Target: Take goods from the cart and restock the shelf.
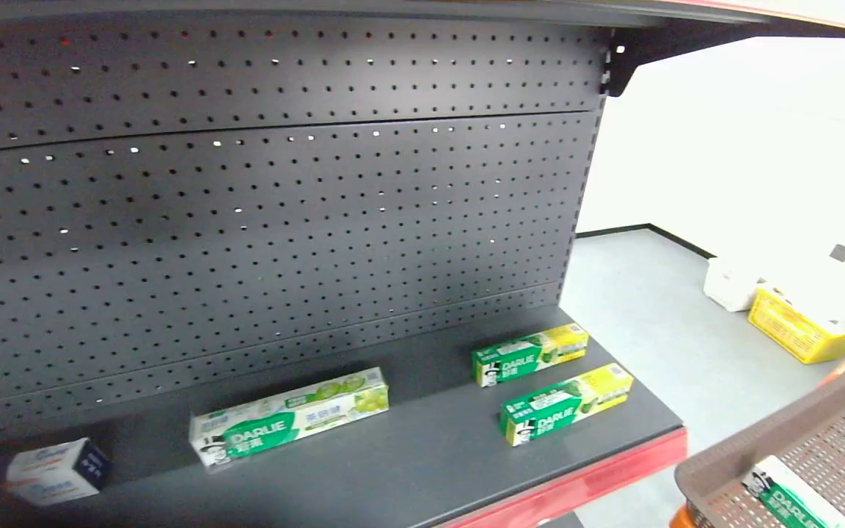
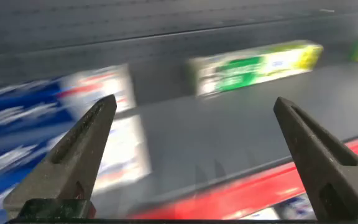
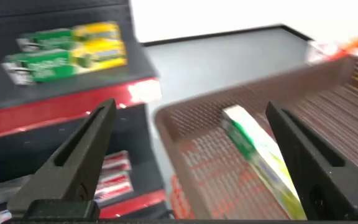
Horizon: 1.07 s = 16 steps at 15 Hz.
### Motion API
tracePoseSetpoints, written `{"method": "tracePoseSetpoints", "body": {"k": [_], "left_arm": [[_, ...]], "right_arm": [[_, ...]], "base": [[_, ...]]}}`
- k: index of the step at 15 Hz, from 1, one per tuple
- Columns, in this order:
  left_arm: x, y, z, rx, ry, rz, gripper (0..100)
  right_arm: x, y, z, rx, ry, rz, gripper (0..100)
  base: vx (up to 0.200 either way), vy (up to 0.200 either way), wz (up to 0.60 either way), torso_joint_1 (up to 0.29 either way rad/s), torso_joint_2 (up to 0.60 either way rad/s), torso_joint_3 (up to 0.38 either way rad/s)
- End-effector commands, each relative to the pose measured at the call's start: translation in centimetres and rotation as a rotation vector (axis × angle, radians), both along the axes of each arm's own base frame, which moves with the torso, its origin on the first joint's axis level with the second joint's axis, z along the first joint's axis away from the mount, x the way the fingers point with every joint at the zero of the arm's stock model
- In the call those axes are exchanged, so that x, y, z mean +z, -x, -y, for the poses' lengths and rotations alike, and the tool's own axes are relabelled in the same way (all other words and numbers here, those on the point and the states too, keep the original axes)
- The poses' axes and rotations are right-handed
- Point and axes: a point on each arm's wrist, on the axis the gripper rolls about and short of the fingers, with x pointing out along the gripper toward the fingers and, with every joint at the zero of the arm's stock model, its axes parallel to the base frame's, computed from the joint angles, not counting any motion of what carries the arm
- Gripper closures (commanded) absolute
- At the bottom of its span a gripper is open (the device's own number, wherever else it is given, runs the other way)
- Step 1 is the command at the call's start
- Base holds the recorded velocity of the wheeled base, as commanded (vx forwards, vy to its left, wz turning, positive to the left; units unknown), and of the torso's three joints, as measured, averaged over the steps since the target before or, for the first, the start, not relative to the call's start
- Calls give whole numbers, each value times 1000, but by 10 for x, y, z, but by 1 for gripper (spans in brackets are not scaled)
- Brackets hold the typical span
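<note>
One toothpaste box [image 3: 257, 152] lies in the cart basket [image 3: 353, 81], ahead of the wide-spread right pincer [image 3: 191, 109].

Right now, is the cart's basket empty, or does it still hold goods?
Not empty. One green-and-white box lies on the mesh floor of the brown basket; both the head view and the right wrist view show it inside.

White wall [image 1: 745, 147] meets grey floor [image 1: 642, 315] along a dark skirting [image 1: 613, 232].
</note>
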Motion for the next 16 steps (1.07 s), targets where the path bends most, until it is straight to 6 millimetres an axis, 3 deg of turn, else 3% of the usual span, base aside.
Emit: {"method": "tracePoseSetpoints", "body": {"k": [1, 8, 16], "left_arm": [[0, 0, 0, 0, 0, -1, 0], [0, 0, 0, 0, 0, -1, 0], [0, 0, 0, 0, -1, -1, 0]], "right_arm": [[0, 0, 0, 0, 0, -1, 0], [0, 0, 0, 0, 0, -1, 0], [0, 0, 0, 0, 0, -1, 0]], "base": [[0, 0, -600, 2, 7, 2], [0, 0, -600, 5, 2, 2], [0, 0, 0, 0, 0, 0]]}}
